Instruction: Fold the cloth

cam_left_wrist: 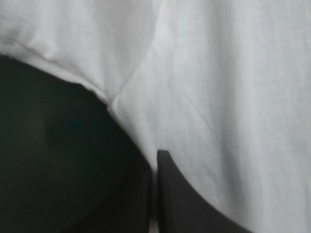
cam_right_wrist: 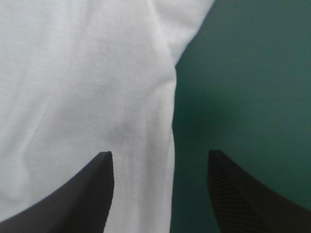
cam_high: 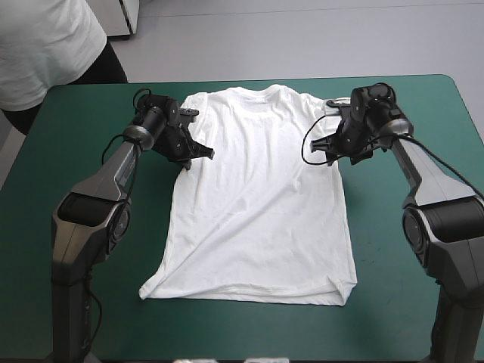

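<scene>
Spread flat on the teal-green table cover [cam_high: 393, 227], a white short-sleeved T-shirt [cam_high: 257, 219], collar toward the far edge. At the armpit under one sleeve, the left gripper [cam_high: 198, 154]: black fingers [cam_left_wrist: 184, 204] drawn almost together, a sliver of white cloth seemingly pinched between them, though one finger is hard to tell from the dark cover beside it. At the opposite armpit, the right gripper [cam_high: 324, 148], spread wide: one finger [cam_right_wrist: 92, 194] over the shirt, the other over bare cover, the shirt's side edge running between them.
</scene>
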